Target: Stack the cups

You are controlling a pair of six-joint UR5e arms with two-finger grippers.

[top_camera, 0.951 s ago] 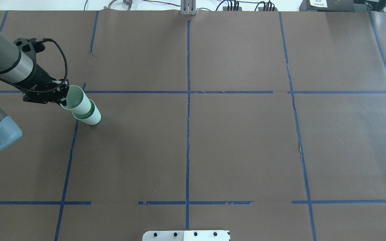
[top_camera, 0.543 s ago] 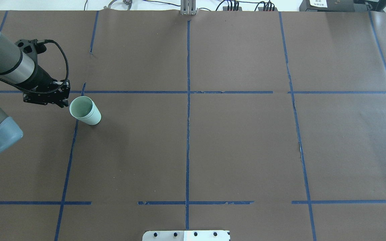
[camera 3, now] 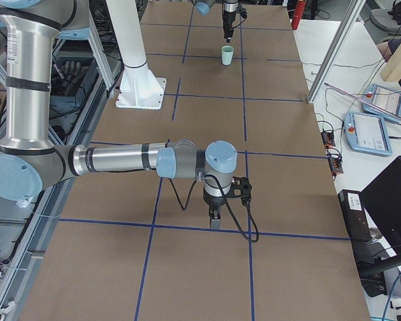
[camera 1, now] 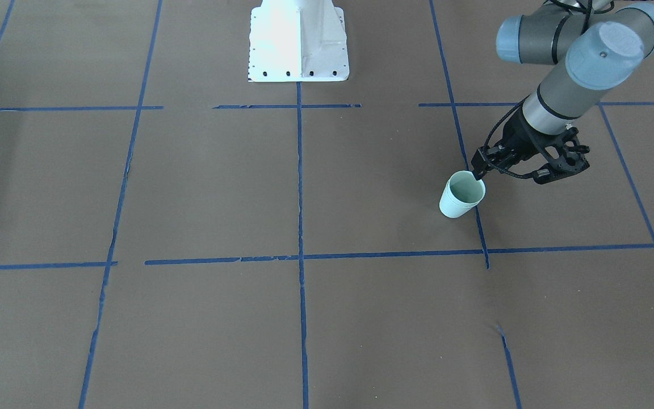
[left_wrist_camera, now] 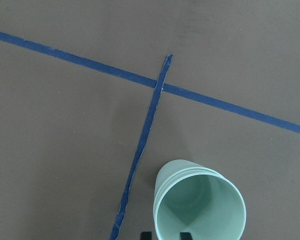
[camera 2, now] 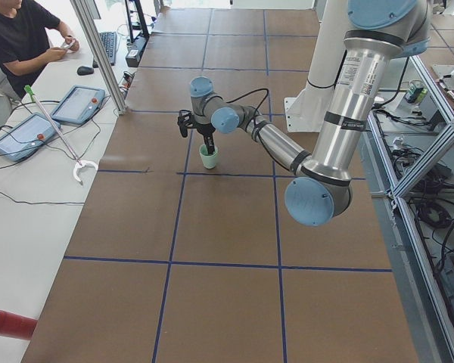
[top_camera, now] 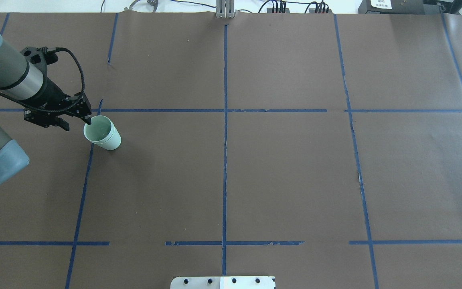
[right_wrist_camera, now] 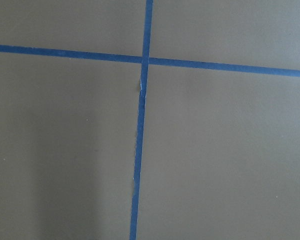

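Observation:
The two pale mint-green cups point(top_camera: 103, 135) stand nested, one inside the other, upright on the brown table at the left; the stack also shows in the front view point(camera 1: 462, 196) and the left wrist view point(left_wrist_camera: 200, 207). My left gripper point(top_camera: 88, 119) hangs at the stack's left rim. In the left wrist view its fingertips point(left_wrist_camera: 146, 235) stand a little apart, one on either side of the rim wall, not clamped on it. My right gripper point(camera 3: 215, 221) points down over bare table far from the cups. I cannot tell whether it is open or shut.
Blue tape lines point(top_camera: 225, 120) divide the brown table into squares. The white robot base point(camera 1: 298, 40) stands at the table's robot side. An operator point(camera 2: 23, 38) sits beside a side table with tablets point(camera 2: 76, 104).
One second ago my left gripper held one cup tilted above the other. It let go, the cup dropped into the lower one, and the gripper opened with its fingertips back at the rim.

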